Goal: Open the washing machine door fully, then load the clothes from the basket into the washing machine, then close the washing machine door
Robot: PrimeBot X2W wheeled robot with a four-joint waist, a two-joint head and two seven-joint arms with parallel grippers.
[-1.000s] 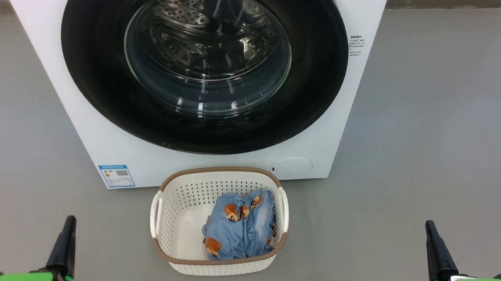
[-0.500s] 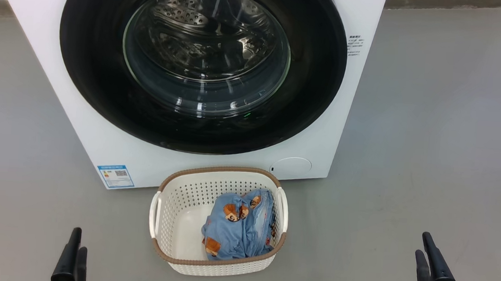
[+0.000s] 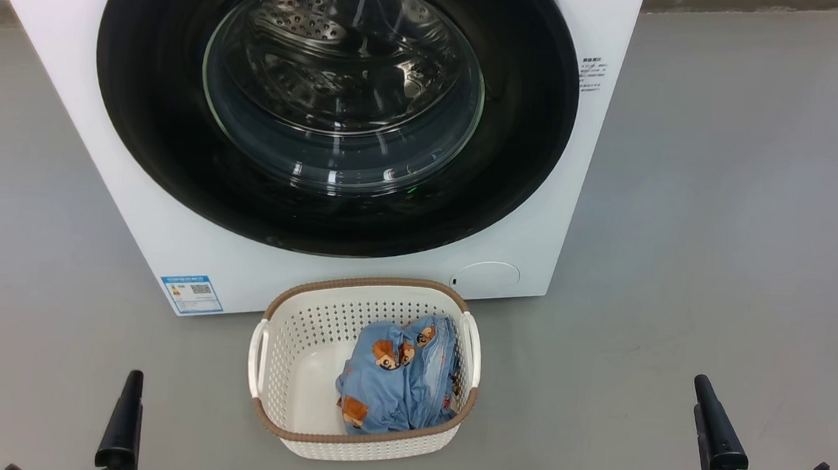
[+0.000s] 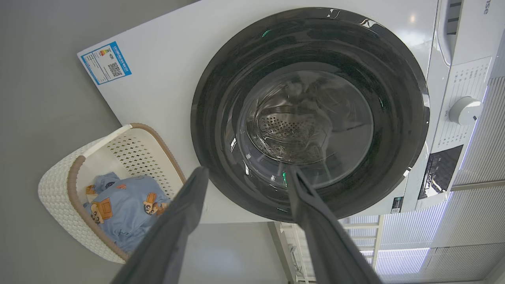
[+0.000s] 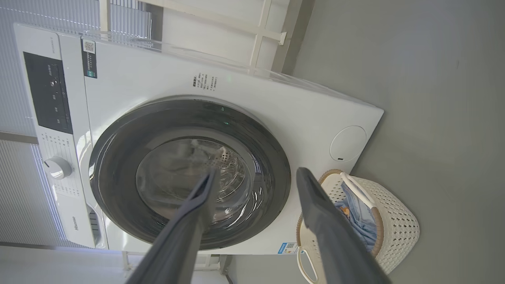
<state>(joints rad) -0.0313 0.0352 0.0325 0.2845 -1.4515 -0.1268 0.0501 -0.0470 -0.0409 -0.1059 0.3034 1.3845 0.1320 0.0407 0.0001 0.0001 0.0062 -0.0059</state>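
**Change noted:** within the last second both sets of jaws have parted. The left gripper (image 4: 246, 173) and the right gripper (image 5: 258, 173) now stand with fingers (image 4: 315, 221) spread wide, and each holds nothing. Otherwise the arms have barely shifted, and we put the slight drift of the head view down to the camera. We read this as readiness for the first step, not progress on it. The washing machine door (image 3: 336, 104) lies shut and untouched, flush against the front of the washing machine (image 3: 154, 231).

**Position:** the door stands ahead of and above both grippers, well apart from either. In each wrist view the open fingers frame it. The basket (image 3: 371, 285) sits on the floor (image 3: 723, 212) just in front of the machine, below the door and between the two grippers. The clothes (image 3: 394, 381) are bundled toward its right side — none loaded yet.
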